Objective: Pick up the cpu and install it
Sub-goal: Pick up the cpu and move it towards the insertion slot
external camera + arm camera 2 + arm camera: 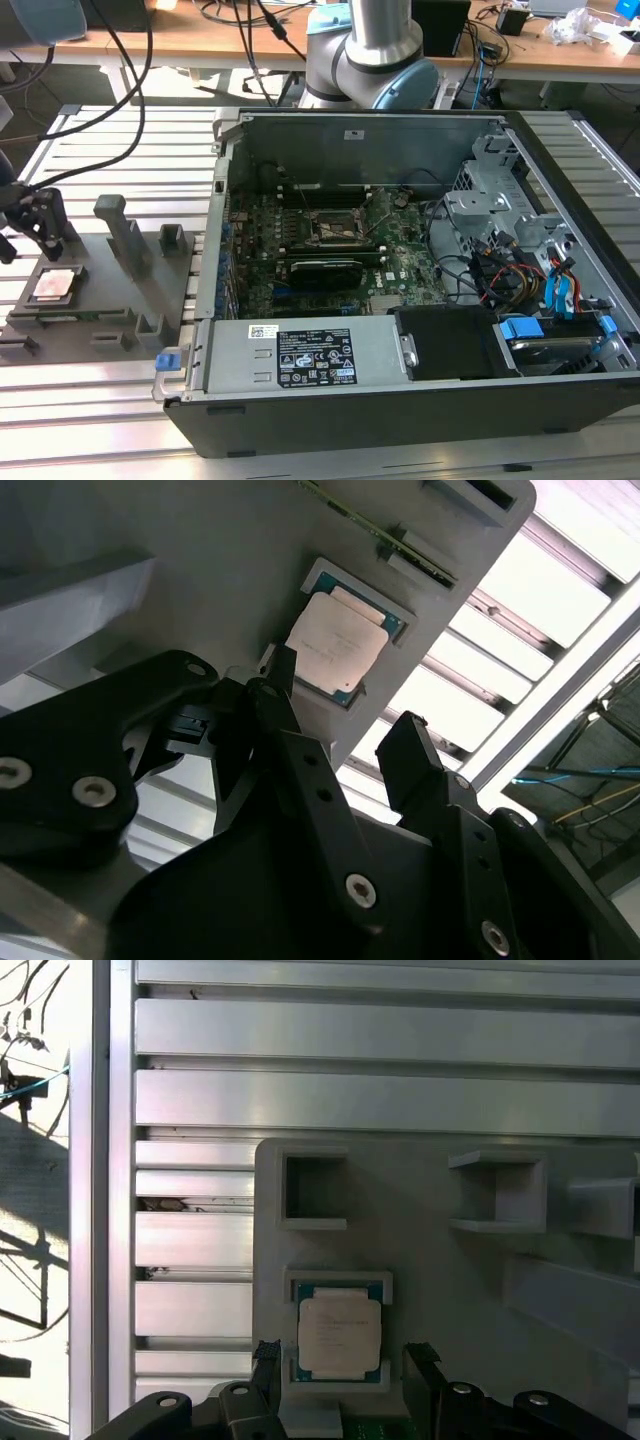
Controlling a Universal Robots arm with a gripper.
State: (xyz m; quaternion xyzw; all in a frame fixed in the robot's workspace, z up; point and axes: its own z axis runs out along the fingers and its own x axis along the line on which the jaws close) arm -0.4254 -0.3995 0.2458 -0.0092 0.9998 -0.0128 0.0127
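The cpu (pixel 54 285) (pixel 338 640) (pixel 340 1334), a small square chip with a silvery pinkish top, lies flat in a recess of the grey fixture plate (pixel 110 300) at the exterior view's left. My gripper (pixel 42 228) (pixel 345 702) (pixel 342 1358) hangs just above it, open. In both wrist views its two black fingertips (pixel 266 1354) stand apart on either side of the chip, holding nothing. The black-framed motherboard socket (pixel 335 226) sits inside the open computer case.
The open computer case (pixel 420 400) takes up the middle and the exterior view's right, with drive cages and cables (pixel 520 280) inside. Upright grey fixture blocks (pixel 122 232) stand beside the chip. Slotted aluminium table (pixel 120 150) underneath. The arm's base (pixel 375 60) is behind the case.
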